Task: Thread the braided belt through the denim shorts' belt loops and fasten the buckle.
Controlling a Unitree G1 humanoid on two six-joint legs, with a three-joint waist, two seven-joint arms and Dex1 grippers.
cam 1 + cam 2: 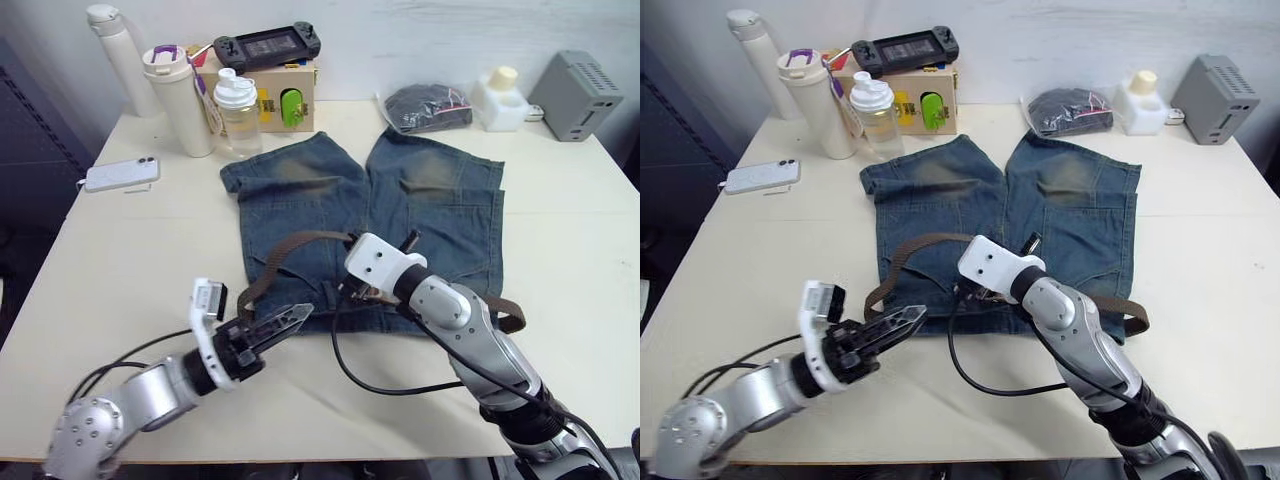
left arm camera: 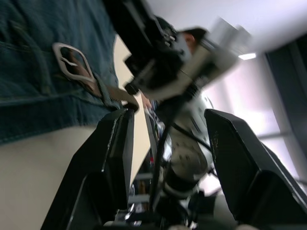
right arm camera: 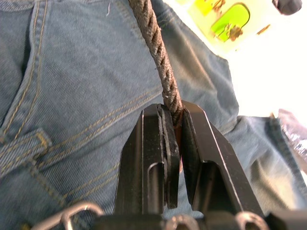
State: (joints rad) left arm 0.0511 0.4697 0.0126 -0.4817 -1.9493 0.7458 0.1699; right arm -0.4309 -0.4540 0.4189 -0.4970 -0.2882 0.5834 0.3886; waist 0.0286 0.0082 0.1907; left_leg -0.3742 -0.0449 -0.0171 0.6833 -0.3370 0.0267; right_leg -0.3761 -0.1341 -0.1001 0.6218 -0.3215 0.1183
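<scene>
Nearest us, our left gripper is hovering, jaws apart, beside the faded blue denim shorts lying on the worktop. Our right gripper is pinching the dark olive-brown braided belt, apparently partly threaded; silver buckle is lying unfastened.

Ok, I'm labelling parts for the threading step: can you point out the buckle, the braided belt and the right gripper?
buckle [image 2: 72,62]: left wrist view, on the silver frame.
braided belt [image 3: 156,45]: right wrist view, on the woven strap above the fingers.
right gripper [image 3: 175,115]: right wrist view, between the fingertips clamping the strap.

A cream table stands against a white wall.
</scene>
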